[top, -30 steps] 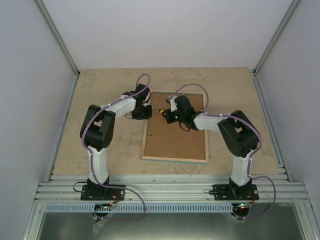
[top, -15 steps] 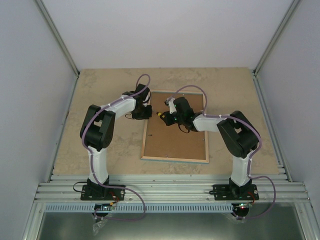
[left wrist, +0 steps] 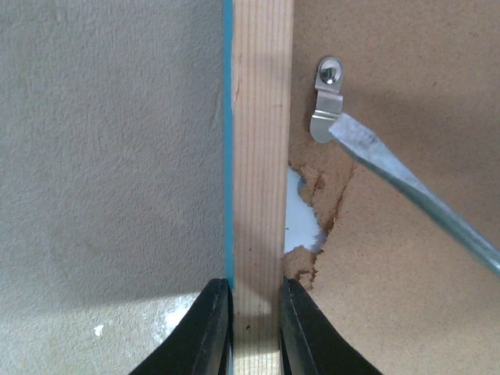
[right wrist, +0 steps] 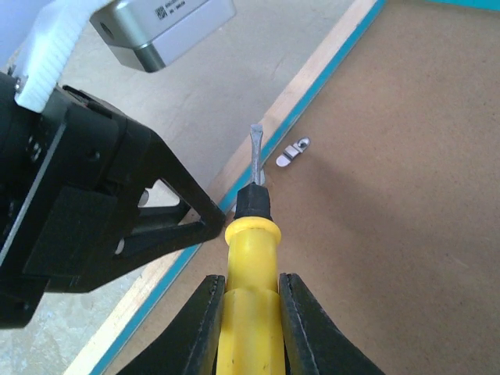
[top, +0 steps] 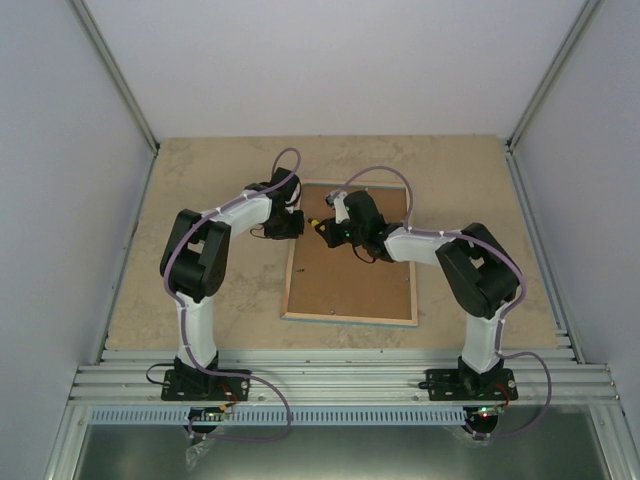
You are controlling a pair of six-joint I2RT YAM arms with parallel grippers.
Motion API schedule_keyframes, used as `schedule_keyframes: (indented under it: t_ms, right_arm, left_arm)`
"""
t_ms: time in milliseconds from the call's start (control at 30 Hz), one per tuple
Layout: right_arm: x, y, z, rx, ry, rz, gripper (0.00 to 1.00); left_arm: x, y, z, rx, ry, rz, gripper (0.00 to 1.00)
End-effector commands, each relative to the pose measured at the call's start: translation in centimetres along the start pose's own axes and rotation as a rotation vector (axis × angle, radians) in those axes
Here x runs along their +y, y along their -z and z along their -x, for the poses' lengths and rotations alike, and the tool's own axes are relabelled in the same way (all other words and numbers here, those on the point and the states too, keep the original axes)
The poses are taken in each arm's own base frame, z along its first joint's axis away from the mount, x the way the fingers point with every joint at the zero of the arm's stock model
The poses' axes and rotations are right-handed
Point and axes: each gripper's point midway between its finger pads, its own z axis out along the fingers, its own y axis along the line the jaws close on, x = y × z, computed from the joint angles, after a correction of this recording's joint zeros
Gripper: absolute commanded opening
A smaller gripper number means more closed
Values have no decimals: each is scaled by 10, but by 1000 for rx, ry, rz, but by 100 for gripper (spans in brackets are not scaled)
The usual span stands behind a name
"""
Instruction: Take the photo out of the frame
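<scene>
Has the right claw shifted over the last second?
Yes. The right claw, holding the screwdriver, has crept leftward across the back of the frame, nearing its left rim.

The frame (top: 350,275) lies back-up on the table (top: 200,170). The left gripper (left wrist: 254,285) straddles the frame's left rim near the far corner. Over the frame's back, the right gripper (right wrist: 250,285) holds a screwdriver (right wrist: 248,242), tip at a clip (left wrist: 328,98) just inside that rim. A tear (left wrist: 308,223) lies between clip and left gripper.
</scene>
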Motion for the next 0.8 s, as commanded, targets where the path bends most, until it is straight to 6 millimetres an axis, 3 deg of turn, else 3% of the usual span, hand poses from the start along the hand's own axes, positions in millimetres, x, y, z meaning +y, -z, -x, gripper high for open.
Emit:
schedule_keyframes:
  t_ms: [0, 767]
  right_arm:
    - [2, -10, 5, -10, -6, 7, 1]
    - [-15, -14, -13, 38, -23, -77, 1]
  left_arm:
    - [5, -8, -29, 111, 10, 27, 0]
    - [6, -9, -30, 113, 9, 30, 0]
